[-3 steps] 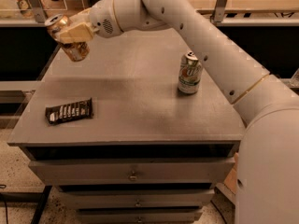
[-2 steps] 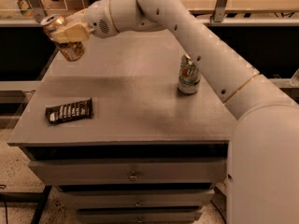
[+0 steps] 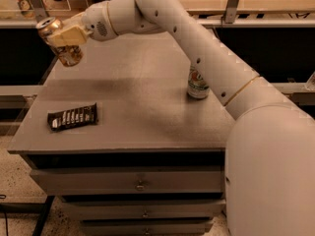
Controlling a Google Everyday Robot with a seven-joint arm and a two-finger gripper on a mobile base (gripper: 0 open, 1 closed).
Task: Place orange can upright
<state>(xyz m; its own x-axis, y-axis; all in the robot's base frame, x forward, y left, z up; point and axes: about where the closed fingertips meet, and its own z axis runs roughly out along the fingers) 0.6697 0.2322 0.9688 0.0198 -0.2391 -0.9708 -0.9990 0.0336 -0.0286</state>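
The orange can (image 3: 69, 56) is orange-gold with a silver lid at its upper left end. It is held tilted in the air above the far left corner of the grey table (image 3: 138, 107). My gripper (image 3: 64, 38) is shut on the orange can around its middle, at the end of the white arm reaching in from the right. The can's lower end hangs a little above the tabletop.
A white-and-green can (image 3: 198, 84) stands upright at the table's right, partly behind my arm. A flat dark snack bar wrapper (image 3: 73, 117) lies near the front left edge. Drawers (image 3: 140, 183) sit below the tabletop. Shelving rails run behind the table.
My gripper has carried the orange can slightly further left, beyond the table's far left corner. The other can and the wrapper have not moved.
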